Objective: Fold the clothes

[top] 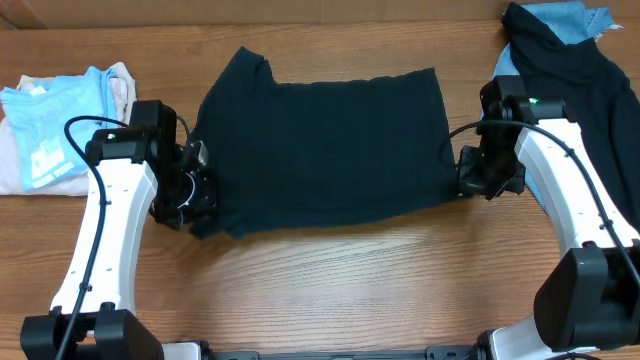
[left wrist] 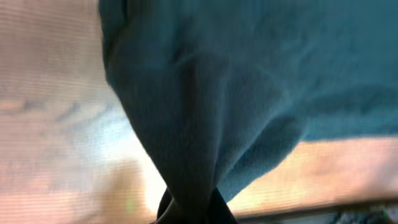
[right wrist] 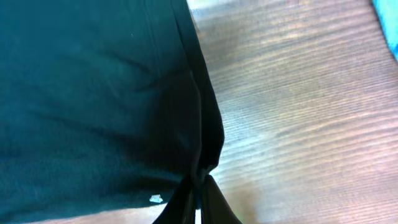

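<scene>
The clothes, a black T-shirt [top: 320,140], lie spread across the middle of the wooden table in the overhead view. My left gripper [top: 200,205] is shut on the shirt's near left corner, and the cloth [left wrist: 199,93] bunches up into its fingers in the left wrist view. My right gripper [top: 468,178] is shut on the shirt's near right corner. In the right wrist view the hem [right wrist: 205,124] runs down into the pinched fingertips [right wrist: 214,199]. A small white speck [right wrist: 155,199] shows on the fabric near them.
A folded light-blue tee [top: 55,125] with white print lies at the far left on a pale garment. A dark garment over a blue one [top: 570,50] is heaped at the far right, close behind my right arm. Bare wood [top: 350,280] spans the front.
</scene>
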Controlling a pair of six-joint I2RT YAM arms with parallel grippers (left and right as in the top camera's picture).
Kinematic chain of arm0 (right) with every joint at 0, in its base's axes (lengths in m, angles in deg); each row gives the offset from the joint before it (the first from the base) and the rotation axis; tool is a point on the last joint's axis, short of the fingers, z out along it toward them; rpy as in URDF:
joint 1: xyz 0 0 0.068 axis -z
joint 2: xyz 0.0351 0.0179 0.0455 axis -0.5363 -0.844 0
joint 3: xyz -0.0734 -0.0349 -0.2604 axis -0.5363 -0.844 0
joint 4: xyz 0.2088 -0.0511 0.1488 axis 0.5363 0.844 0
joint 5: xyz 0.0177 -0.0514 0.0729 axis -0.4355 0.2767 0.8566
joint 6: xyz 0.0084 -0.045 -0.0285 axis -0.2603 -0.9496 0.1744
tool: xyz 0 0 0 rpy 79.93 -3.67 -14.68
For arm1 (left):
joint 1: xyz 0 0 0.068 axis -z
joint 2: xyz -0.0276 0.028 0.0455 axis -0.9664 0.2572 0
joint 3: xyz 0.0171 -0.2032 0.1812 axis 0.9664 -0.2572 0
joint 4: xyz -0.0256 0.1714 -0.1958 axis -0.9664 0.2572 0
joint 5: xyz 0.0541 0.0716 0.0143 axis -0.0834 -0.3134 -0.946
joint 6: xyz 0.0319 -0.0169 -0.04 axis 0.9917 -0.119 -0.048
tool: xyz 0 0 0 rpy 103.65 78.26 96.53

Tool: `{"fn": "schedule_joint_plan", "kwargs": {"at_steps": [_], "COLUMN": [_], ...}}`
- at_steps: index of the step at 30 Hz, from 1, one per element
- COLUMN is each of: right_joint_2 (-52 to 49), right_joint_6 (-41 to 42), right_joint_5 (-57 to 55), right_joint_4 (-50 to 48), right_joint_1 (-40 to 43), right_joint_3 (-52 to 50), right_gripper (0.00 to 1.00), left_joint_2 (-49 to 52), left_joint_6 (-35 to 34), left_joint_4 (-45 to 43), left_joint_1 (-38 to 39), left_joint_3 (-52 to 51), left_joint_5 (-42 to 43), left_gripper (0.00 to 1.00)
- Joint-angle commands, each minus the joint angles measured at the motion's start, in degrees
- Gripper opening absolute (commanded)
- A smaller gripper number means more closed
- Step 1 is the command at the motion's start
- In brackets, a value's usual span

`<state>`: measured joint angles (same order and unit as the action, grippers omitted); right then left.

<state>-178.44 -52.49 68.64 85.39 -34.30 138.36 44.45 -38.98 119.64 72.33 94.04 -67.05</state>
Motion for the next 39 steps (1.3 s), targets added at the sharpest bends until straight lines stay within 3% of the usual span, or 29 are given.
{"fn": "schedule_joint_plan", "kwargs": {"at_steps": [1, 13, 27, 39], "right_joint_2": [1.31, -2.64, -5.81, -6.21], "right_joint_6": [0.28, -1.33, -0.74, -0.79], "right_joint_5": [1.70, 2.32, -3.72, -3.72], "right_joint_4": [-2.84, -16.28, -31.23, -32.52], "right_joint_1": [0.28, -1.14, -0.87, -0.68], "right_joint_3": [-0.42, -0.42, -0.42, -0.55], "right_gripper": [0.04, 0.04, 0.04, 0.04], "left_joint_2": [-1.29, 0.68, 15.21, 18.29], "left_joint_6": [-2.93, -8.04, -8.55, -8.57], "left_joint_4": [-4.07, -21.99, -33.35, -41.07], "left_joint_1": [-0.33, -0.11, -0.11, -0.11], "left_joint_3": [-0.33, -0.35, -0.35, -0.33], "left_joint_5": [-0.46, -1.99, -2.32, -1.27], "left_gripper": [0.04, 0.04, 0.04, 0.06]}}
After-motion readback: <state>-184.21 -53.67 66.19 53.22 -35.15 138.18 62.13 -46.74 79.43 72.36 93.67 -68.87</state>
